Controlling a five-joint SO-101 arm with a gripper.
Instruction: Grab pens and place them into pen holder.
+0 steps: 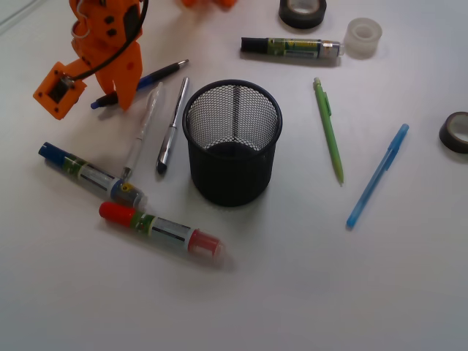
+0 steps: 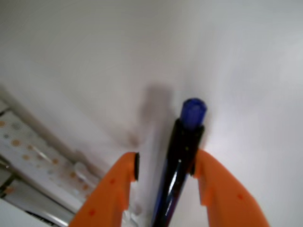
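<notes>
Looks like an office or lab desk setup. Plain white table [image 1: 292,292] w/ stationery spread across it: black mesh pen holder [image 1: 232,142], slim pens incl. a green one [image 1: 328,129] & a light blue one [image 1: 378,175], fat labelled markers [image 1: 160,230], rolls of dark tape [image 1: 302,12] & a clear tape roll [image 1: 363,37]. Orange 3D-printed-style robot arm [image 1: 110,44] over the table points to a robotics test bench, not a home.
</notes>
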